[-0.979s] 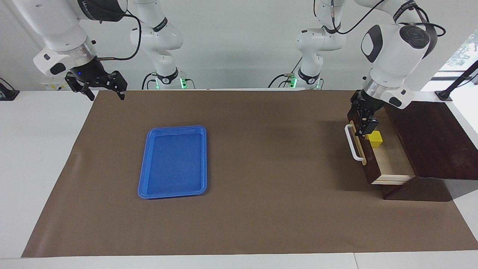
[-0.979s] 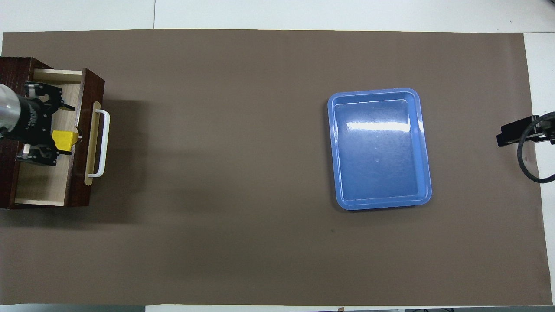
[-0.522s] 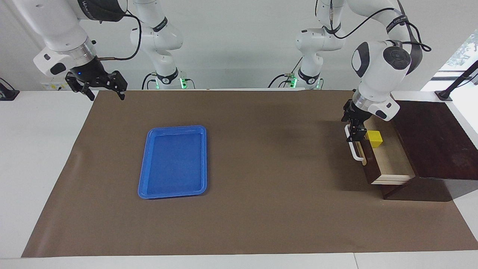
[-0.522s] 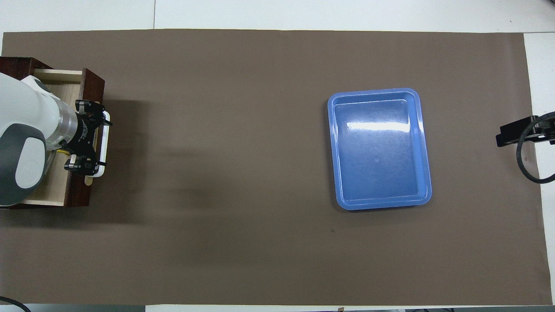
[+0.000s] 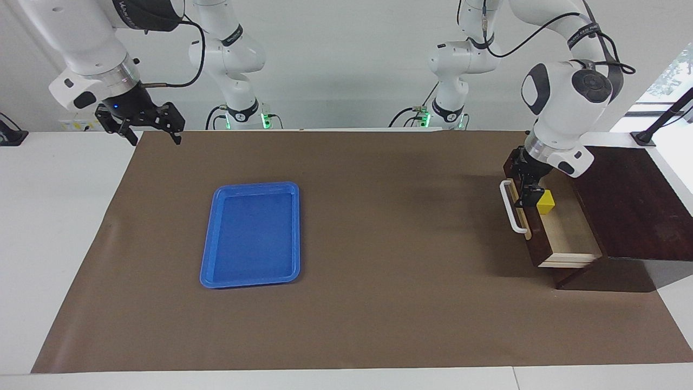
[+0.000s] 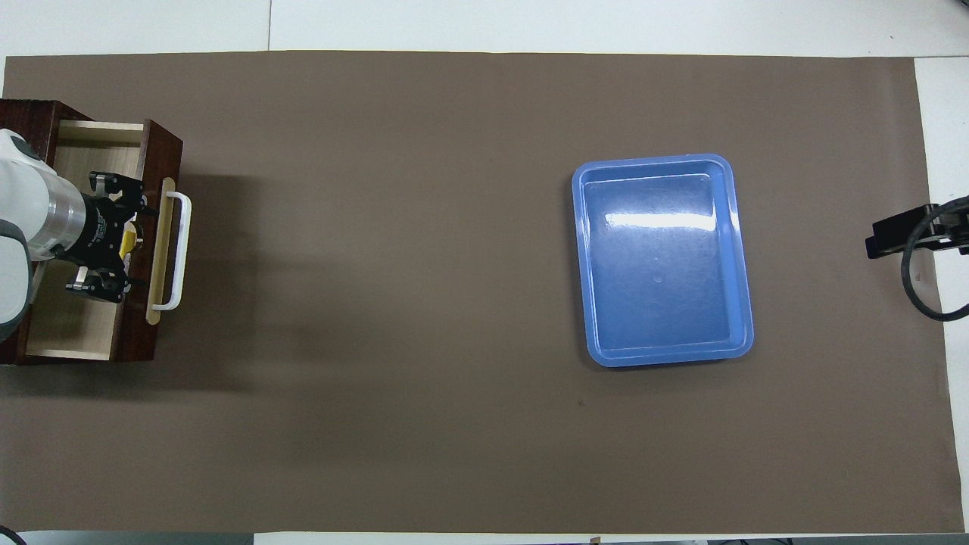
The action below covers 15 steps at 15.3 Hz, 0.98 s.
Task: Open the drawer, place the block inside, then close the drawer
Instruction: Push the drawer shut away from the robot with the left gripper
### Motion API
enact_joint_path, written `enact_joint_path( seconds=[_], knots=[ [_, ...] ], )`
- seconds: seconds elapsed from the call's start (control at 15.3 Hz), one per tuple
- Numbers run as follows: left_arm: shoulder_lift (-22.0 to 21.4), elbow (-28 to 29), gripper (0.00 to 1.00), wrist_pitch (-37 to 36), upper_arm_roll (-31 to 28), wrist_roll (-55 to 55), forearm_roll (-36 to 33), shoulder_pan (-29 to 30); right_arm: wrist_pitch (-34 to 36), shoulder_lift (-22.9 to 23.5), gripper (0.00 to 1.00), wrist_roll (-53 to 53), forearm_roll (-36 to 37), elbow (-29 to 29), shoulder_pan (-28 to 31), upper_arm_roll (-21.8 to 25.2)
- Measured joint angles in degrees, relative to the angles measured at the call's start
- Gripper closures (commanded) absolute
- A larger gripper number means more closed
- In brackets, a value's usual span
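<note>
The dark wooden drawer [image 5: 568, 233] stands pulled out of its box [image 5: 628, 200] at the left arm's end of the table, white handle [image 5: 511, 208] toward the table's middle. The yellow block [image 5: 545, 201] lies inside on the pale floor, close to the drawer front. My left gripper [image 5: 526, 196] is open and empty over the drawer front's inner edge, beside the block. In the overhead view the left gripper [image 6: 133, 241] hides most of the block [image 6: 130, 236], next to the handle [image 6: 180, 250]. My right gripper [image 5: 146, 129] waits open, raised over the right arm's end of the table.
A flat blue tray [image 5: 252, 234] lies on the brown mat [image 5: 379, 303] toward the right arm's end, also in the overhead view [image 6: 660, 261]. The right gripper [image 6: 897, 231] shows at the mat's edge there.
My left gripper swung out over the white handle, then came back over the drawer front beside the block. The block stays in the drawer. The right arm has not moved.
</note>
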<state>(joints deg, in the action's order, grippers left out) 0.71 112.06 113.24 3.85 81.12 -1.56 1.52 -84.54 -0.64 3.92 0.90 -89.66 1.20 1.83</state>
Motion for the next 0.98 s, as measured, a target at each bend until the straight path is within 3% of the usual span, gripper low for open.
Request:
enact_joint_path(
  seconds=[0.98],
  knots=[
    [0.04, 0.15, 0.0, 3.26, -0.24, -14.77, 0.33, 10.18, 0.0, 0.0, 0.0, 0.0, 0.0, 0.0, -0.04, -0.06]
  ],
)
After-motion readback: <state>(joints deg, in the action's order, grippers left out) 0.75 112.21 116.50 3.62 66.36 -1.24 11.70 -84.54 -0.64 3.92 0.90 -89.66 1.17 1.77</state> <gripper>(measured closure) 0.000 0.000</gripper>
